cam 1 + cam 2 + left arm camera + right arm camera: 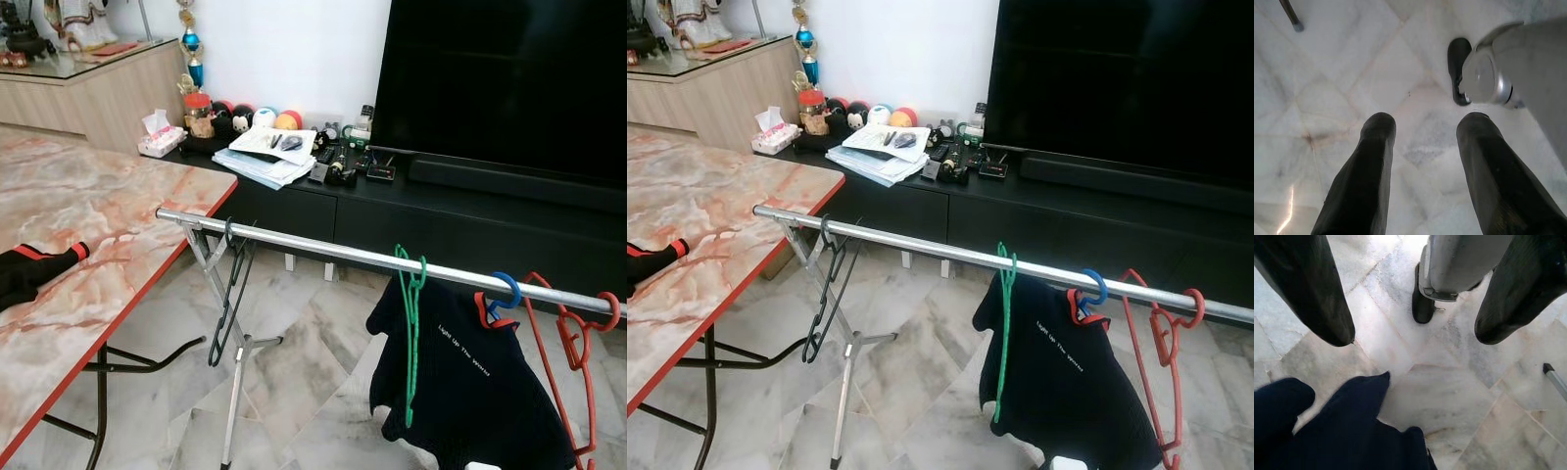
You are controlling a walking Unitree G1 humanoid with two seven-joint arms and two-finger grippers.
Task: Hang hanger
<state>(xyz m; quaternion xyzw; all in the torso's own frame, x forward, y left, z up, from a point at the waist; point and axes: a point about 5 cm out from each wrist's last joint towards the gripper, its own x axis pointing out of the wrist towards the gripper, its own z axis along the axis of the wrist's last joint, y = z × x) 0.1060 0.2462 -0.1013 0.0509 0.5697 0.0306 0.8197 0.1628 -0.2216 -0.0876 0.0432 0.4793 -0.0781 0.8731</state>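
Well apart: black hanger [228,294], left pincer [1422,147].

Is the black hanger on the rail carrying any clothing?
No, the black hanger hangs bare on the metal rail, while the dark shirt hangs further along it.

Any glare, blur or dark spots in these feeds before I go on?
Eye views: sharp and evenly lit, the rail gleams, the TV is a flat black mass. Left wrist view: a bright glare streak on the floor. Right wrist view: fingers close and soft, the shirt featureless dark.
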